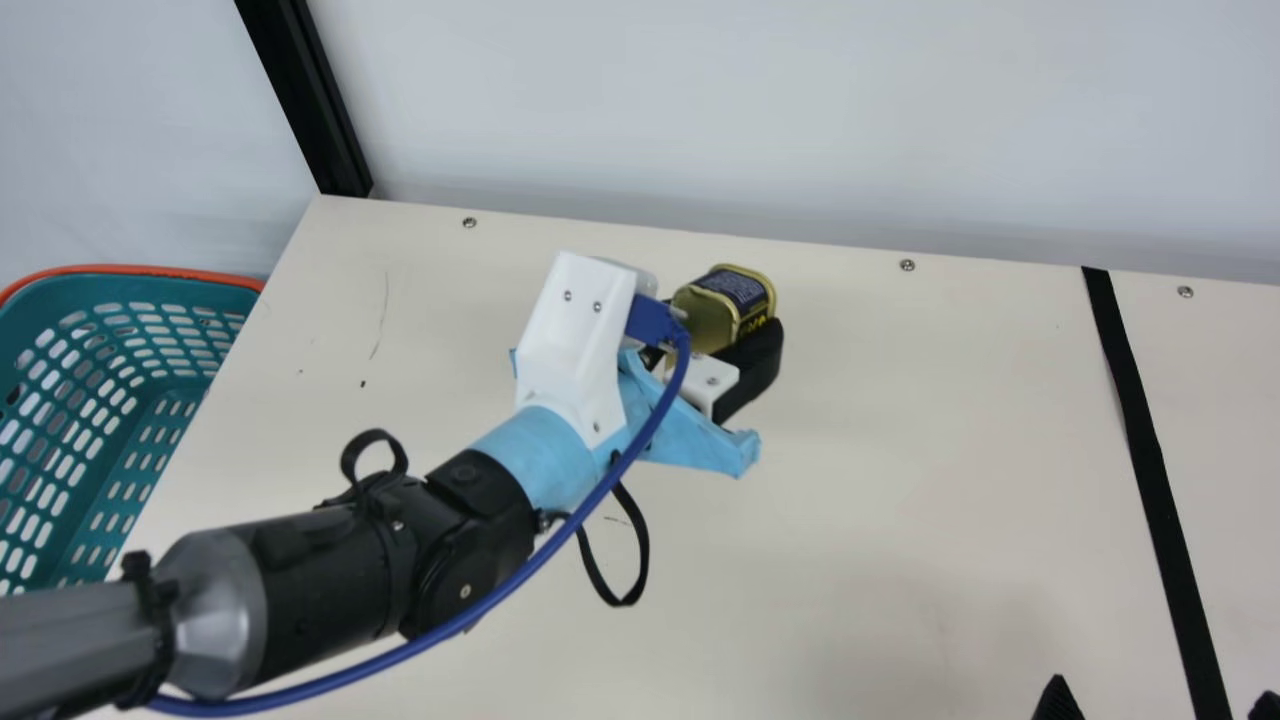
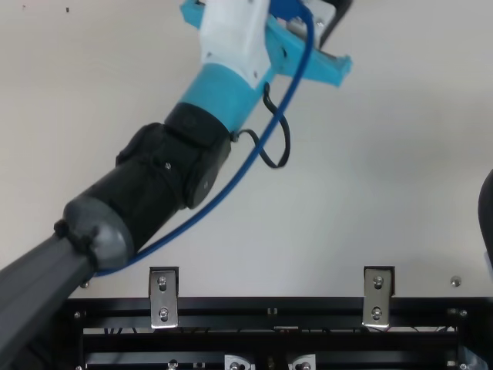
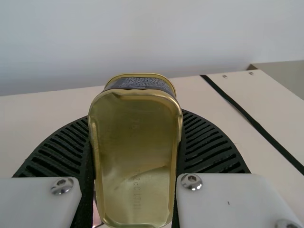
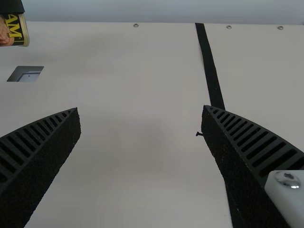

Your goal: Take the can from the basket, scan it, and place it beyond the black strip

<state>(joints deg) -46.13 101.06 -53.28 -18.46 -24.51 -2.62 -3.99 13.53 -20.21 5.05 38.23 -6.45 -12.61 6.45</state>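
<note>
Main view shows the small gold metal can with rounded corners and a dark printed label [image 1: 735,300] in the grasp of the left end effector with black ribbed fingers [image 3: 136,123]. It appears to be raised over the cream counter [image 1: 900,450], towards the wall, between the teal plastic basket with an orange rim [image 1: 130,284] and the long black strip [image 1: 1145,450]. In the left wrist view, the bare gold end faces the wrist and the fingers press on two opposite side walls. The right end effector with black ribbed fingers [image 4: 140,108] is released, its fingers spread wide.

Expect a stiff, solid can, probably dense for its size if full, so its weight may try to swing it about the finger line. Lacquered metal and a smooth label could be slippery; the finger ribs should help, and firm pressure looks safe, since such walls may dent but will hardly crush. The best hold is across the two flat sides, near mid-length, with the pads flush on the label and away from the rounded corners, where they could roll off. The raised end rims may catch a slide. For scanning, any turn should be slow; for setting down, keep hold until an end sits flat.
</note>
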